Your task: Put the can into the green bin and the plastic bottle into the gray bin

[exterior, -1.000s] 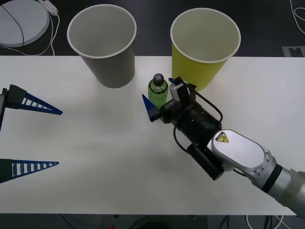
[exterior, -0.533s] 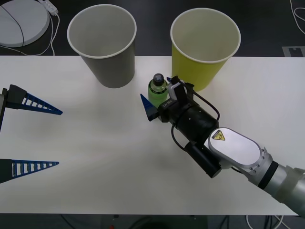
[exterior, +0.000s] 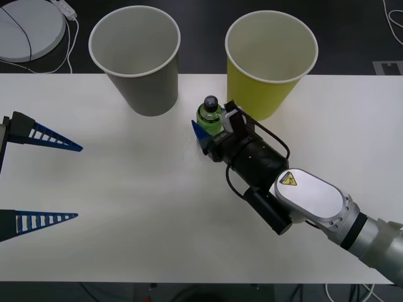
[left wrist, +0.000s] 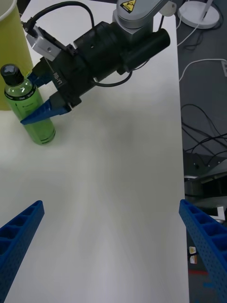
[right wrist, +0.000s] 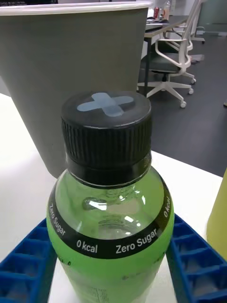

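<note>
Between the gray bin at 11 o'clock and the green bin at 1 o'clock, the plastic bottle stands upright on the table, the right gripper clamped around it; the left gripper waits wide at 9 o'clock.

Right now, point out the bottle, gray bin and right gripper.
bottle [exterior: 208, 114], front view, on its shoulder.
gray bin [exterior: 148, 88], front view, on its outer wall.
right gripper [exterior: 210, 128], front view, midway between its fingertips.

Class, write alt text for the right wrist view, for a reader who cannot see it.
A green plastic bottle with a black ribbed cap stands upright between the right gripper's two blue ribbed fingers, which sit close against its sides. Behind it on the white table rises the gray bin, with the green bin's yellow wall at one edge.
</note>
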Robot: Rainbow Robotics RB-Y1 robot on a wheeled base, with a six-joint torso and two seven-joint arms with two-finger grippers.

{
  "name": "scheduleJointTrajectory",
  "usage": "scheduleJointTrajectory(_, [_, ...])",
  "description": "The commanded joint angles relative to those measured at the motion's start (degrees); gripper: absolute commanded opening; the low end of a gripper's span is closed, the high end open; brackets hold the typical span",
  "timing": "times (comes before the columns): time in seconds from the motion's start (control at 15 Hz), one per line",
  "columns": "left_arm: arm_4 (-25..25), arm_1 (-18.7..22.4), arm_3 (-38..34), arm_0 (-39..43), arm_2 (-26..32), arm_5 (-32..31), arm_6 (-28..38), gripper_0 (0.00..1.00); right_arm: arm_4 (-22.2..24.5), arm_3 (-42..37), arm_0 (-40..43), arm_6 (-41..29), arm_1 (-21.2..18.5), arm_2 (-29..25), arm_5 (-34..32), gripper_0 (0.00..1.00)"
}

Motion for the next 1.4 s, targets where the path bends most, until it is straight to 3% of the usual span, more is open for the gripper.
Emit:
scheduleJointTrajectory(0.07, [0.00,0.00,0.00,0.00,0.00,0.00,0.00,1.00,0.01,-0.01,0.00,0.11,0.01,0.05,0.00,0.00])
scheduleJointTrajectory(0.8, [0.00,0.00,0.00,0.00,0.00,0.00,0.00,1.00,2.21,-1.06,0.27,-1.56,-1.49,-0.04,-0.44,0.00])
scheduleJointTrajectory(1.4, [0.00,0.00,0.00,0.00,0.00,0.00,0.00,1.00,0.54,-9.32,3.69,-1.83,-6.06,0.05,-1.93,0.00])
